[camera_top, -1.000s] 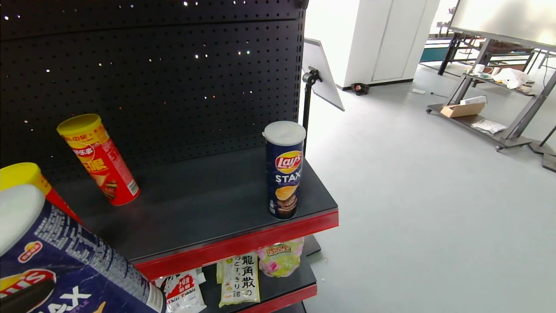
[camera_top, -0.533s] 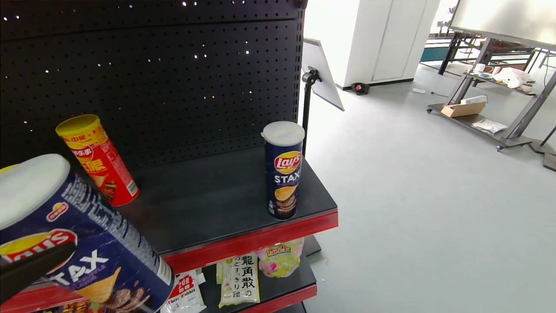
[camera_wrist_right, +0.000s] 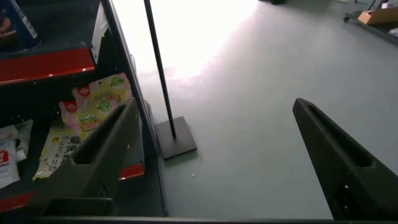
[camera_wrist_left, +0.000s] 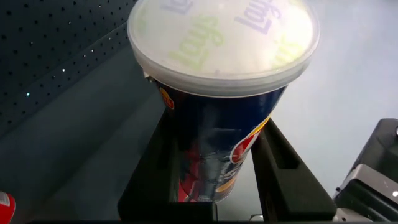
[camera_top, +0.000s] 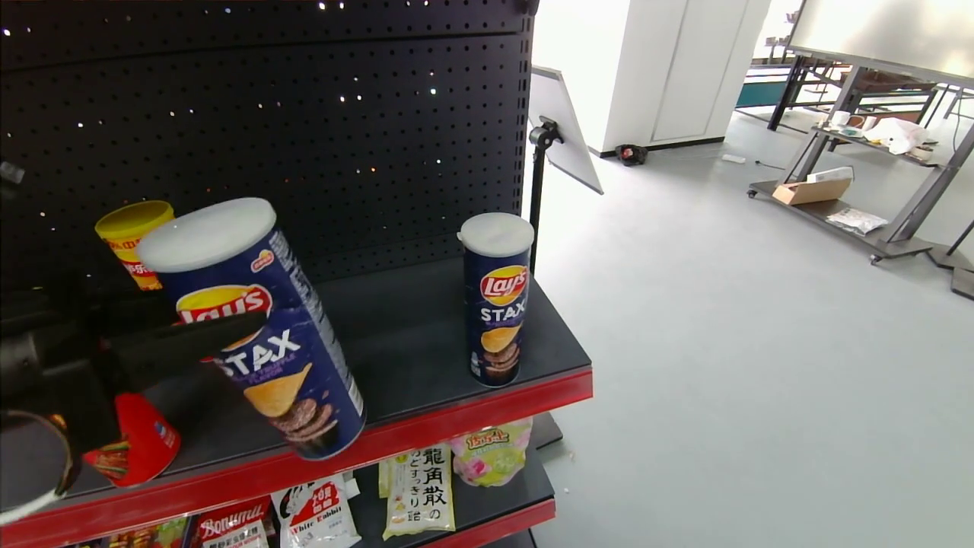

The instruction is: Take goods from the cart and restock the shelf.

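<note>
My left gripper (camera_top: 251, 323) is shut on a dark blue chip can (camera_top: 300, 388) with a white lid. The can tilts over the front of the black shelf top (camera_top: 411, 342), its base near the red front edge. From the left wrist view, the can's lid (camera_wrist_left: 224, 43) is close, and the left gripper (camera_wrist_left: 217, 180) has a finger on each side of the body. A second blue can (camera_top: 498, 304) stands upright near the shelf's right end. A red can with a yellow lid (camera_top: 131, 228) is partly hidden behind the held can. My right gripper (camera_wrist_right: 214, 109) is open over the floor beside the shelf.
A black pegboard (camera_top: 304, 137) backs the shelf. Snack bags (camera_top: 415, 487) lie on the lower shelf. Another red can's base (camera_top: 137, 449) shows under my left arm. A stand with a panel (camera_top: 559, 129) is at the shelf's right end. Open floor (camera_top: 761, 380) lies to the right.
The left gripper has carried the blue can up and to the right, from the lower left corner to over the shelf's front. It now covers most of the red can.
</note>
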`<state>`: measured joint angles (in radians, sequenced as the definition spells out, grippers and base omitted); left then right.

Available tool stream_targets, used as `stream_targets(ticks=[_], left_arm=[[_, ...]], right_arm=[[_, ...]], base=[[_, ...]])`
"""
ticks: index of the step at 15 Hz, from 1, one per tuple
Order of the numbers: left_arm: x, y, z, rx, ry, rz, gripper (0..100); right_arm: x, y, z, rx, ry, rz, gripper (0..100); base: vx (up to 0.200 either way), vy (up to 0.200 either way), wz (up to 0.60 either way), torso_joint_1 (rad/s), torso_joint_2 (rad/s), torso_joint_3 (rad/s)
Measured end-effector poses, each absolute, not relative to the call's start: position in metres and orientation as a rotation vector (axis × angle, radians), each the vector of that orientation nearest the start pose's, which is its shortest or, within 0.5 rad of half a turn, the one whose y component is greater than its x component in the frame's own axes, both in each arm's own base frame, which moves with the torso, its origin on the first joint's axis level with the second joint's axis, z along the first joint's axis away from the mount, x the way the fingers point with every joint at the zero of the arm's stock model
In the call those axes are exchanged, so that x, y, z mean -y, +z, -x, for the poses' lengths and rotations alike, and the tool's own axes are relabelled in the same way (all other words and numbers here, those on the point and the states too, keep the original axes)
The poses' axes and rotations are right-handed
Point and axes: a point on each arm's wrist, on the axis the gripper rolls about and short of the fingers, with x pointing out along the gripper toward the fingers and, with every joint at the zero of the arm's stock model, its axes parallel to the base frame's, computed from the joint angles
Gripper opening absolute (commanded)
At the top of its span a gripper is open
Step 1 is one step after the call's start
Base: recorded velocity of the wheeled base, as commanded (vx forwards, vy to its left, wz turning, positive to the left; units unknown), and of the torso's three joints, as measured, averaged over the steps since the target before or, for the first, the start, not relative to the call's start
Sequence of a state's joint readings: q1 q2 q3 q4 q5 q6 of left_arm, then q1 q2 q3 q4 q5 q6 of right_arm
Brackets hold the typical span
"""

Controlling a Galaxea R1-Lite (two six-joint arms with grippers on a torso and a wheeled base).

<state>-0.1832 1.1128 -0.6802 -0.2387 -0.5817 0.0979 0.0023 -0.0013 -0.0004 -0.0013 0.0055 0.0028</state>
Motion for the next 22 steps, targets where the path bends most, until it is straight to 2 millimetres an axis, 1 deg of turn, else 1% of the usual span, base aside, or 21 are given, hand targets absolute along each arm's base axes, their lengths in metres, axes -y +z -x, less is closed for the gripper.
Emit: stream_targets(ticks=[3, 6, 10, 12, 15, 17, 19, 22], left_arm=[[0.047, 0.257, -0.176, -0.157, -0.761, -0.057, 0], [0.052, 0.260, -0.199, -0.172, -0.765, -0.061, 0], [0.060, 0.250, -0.234, -0.192, -0.782, -0.126, 0], [0.065, 0.249, -0.255, -0.193, -0.789, -0.135, 0], [0.078, 0.249, -0.289, -0.154, -0.806, -0.146, 0], [0.091, 0.247, -0.310, -0.121, -0.834, -0.152, 0], [0.098, 0.240, -0.322, -0.126, -0.861, -0.150, 0], [0.109, 0.233, -0.344, -0.079, -0.887, -0.158, 0]], right_arm=[[0.000, 0.076, 0.023, 0.003, 0.009, -0.003, 100], [0.000, 0.076, 0.023, 0.003, 0.008, -0.003, 100], [0.000, 0.076, 0.023, 0.003, 0.008, -0.003, 100], [0.000, 0.076, 0.023, 0.003, 0.008, -0.003, 100], [0.000, 0.076, 0.023, 0.003, 0.009, -0.003, 100], [0.000, 0.076, 0.023, 0.003, 0.009, -0.003, 100], [0.000, 0.076, 0.023, 0.003, 0.008, -0.003, 100], [0.000, 0.076, 0.023, 0.003, 0.008, -0.003, 100]], base=[[0.000, 0.000, 0.00, 0.000, 0.00, 0.000], [0.000, 0.000, 0.00, 0.000, 0.00, 0.000], [0.000, 0.000, 0.00, 0.000, 0.00, 0.000], [0.000, 0.000, 0.00, 0.000, 0.00, 0.000], [0.000, 0.000, 0.00, 0.000, 0.00, 0.000], [0.000, 0.000, 0.00, 0.000, 0.00, 0.000], [0.000, 0.000, 0.00, 0.000, 0.00, 0.000], [0.000, 0.000, 0.00, 0.000, 0.00, 0.000]])
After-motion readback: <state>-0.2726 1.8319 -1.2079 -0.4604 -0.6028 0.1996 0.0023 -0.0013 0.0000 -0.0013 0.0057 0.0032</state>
